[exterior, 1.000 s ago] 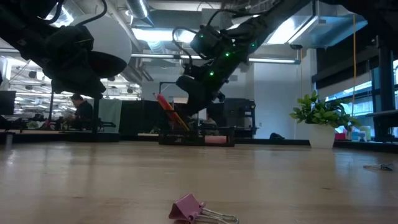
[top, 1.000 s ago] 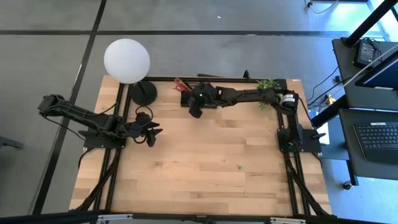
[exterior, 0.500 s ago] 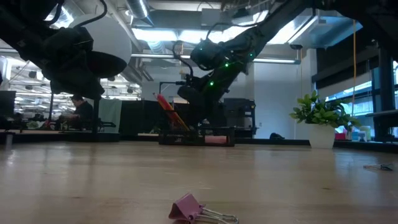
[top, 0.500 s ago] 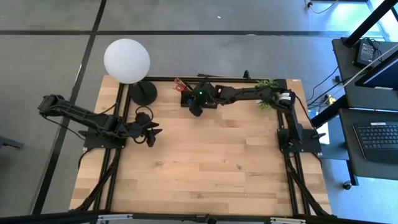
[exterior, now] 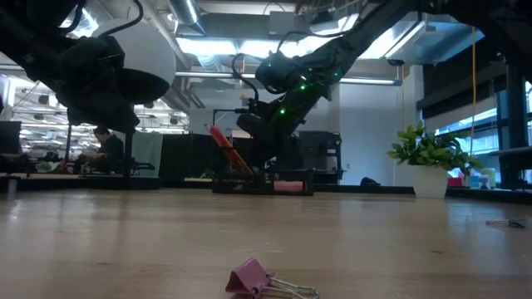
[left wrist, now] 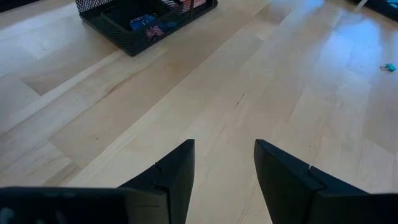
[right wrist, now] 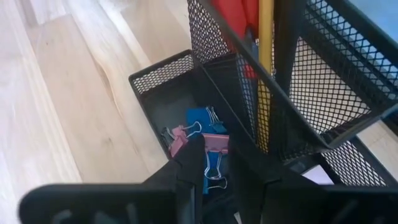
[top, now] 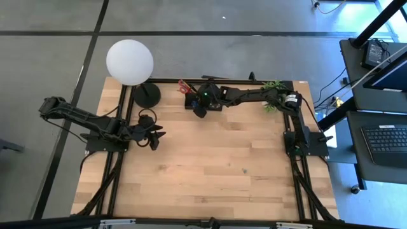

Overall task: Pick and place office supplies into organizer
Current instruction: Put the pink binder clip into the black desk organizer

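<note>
The black mesh organizer (top: 191, 97) stands at the table's far edge, also in the low view (exterior: 262, 184) and the left wrist view (left wrist: 143, 25). Red scissors (right wrist: 239, 18) and a yellow pencil (right wrist: 265, 62) stand in its tall cup. Pink clips (right wrist: 177, 140) and a blue one (right wrist: 198, 118) lie in its low tray (right wrist: 161, 74). My right gripper (right wrist: 216, 149) reaches down into that tray, shut on a pink clip (right wrist: 212, 165). My left gripper (top: 156, 135) hangs open over bare wood at the table's left (left wrist: 224, 146). My right gripper has the pink clip's body (right wrist: 212, 163) pinched between its two fingers, the wire handles pointing back toward the wrist. The fingers slant down into the low tray from the table's near side. A blue clip (right wrist: 216, 143) lies just past the fingertips. Whether the held clip rests on the tray floor cannot be told.
A round black lamp base (top: 146, 95) with a white globe (top: 130, 62) stands left of the organizer, a potted plant (top: 275, 89) to its right. A pink clip (exterior: 253, 278) lies near the front edge, a small bluish clip (left wrist: 388, 66) toward the right. A person (exterior: 104, 145) sits in the room behind.
My right gripper has sunk a little and gone toward the far edge, down into the organizer's low tray, then kept still. Its fingers have stayed shut as before.
</note>
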